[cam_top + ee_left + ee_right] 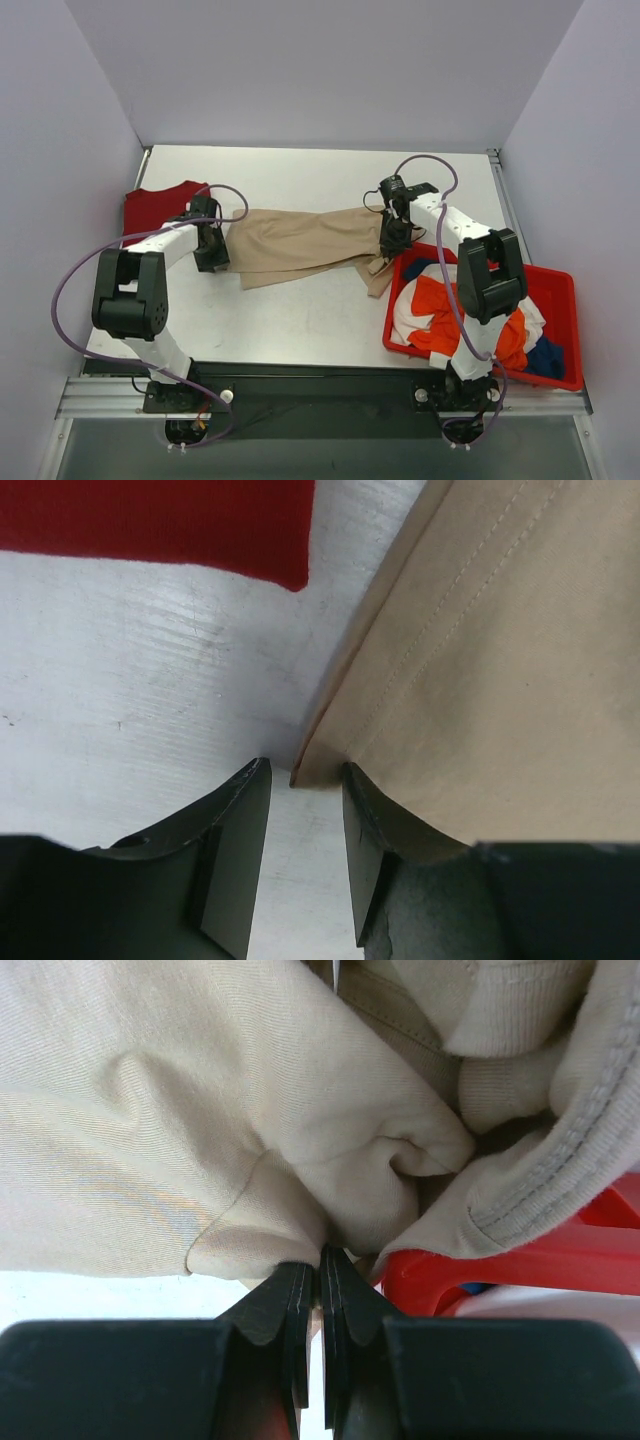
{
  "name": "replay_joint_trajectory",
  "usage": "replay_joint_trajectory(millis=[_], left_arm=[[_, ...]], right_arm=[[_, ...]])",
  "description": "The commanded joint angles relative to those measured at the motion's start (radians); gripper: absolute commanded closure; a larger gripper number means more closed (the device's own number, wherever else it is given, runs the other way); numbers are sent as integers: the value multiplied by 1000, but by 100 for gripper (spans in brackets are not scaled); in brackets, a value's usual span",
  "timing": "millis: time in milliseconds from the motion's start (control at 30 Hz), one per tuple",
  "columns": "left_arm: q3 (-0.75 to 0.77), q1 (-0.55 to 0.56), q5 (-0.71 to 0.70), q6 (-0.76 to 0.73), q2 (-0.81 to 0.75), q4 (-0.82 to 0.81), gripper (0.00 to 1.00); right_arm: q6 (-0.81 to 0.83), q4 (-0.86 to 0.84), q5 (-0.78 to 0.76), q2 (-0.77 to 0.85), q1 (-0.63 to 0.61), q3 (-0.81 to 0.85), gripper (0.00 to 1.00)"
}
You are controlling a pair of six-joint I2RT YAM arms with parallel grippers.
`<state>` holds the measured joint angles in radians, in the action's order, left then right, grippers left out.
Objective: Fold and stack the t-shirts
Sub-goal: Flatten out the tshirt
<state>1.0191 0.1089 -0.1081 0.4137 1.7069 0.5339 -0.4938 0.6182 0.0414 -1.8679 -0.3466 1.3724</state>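
Note:
A large beige t-shirt lies stretched across the table between my two grippers. My left gripper is open at its left end. In the left wrist view a hem corner of the beige t-shirt sits at the gap between the fingertips, and the cloth lies under the right finger. My right gripper is shut on a bunched fold of the beige t-shirt at its right end, and the right wrist view shows the pinch. A dark red t-shirt lies flat at the far left and also shows in the left wrist view.
A red plastic bin stands at the right front, holding orange, white and blue tees. Its rim is close beside the right gripper. Grey walls close in the table on three sides.

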Motion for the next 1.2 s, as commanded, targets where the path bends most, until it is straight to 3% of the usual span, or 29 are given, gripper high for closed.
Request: replay_joint_trajectory(millis=[0,167,267,333,600,767,800,833,933,1033,1167], left_arm=[[29,-9,-18,-4,39,-37,55],[4,-9,31,5,51,-71,65],[-19,-9,102,10,43,-97,82],[-27,-9,108,25,30,-104,100],[50,-104,137,76,-193,-20,100],[47,-268,168,94,-335,6,100],[33,-279,179,82,-346,6,100],[27,-290,189,71,-352,8,100],[25,-319,208,37,-348,37,100],[16,-334,222,11,-351,46,100],[16,-339,232,-10,-358,60,100]], right_arm=[[14,57,-25,55,8,-6,100],[12,58,-23,53,8,-4,100],[9,58,-14,50,6,4,100],[11,58,-3,47,3,16,100],[50,104,18,73,-78,85,100],[124,138,78,90,-188,97,100],[132,140,95,92,-199,87,98],[135,137,124,96,-210,74,85],[124,133,130,122,-223,16,62],[121,123,97,182,-224,-60,54],[113,103,78,227,-224,-143,53]])
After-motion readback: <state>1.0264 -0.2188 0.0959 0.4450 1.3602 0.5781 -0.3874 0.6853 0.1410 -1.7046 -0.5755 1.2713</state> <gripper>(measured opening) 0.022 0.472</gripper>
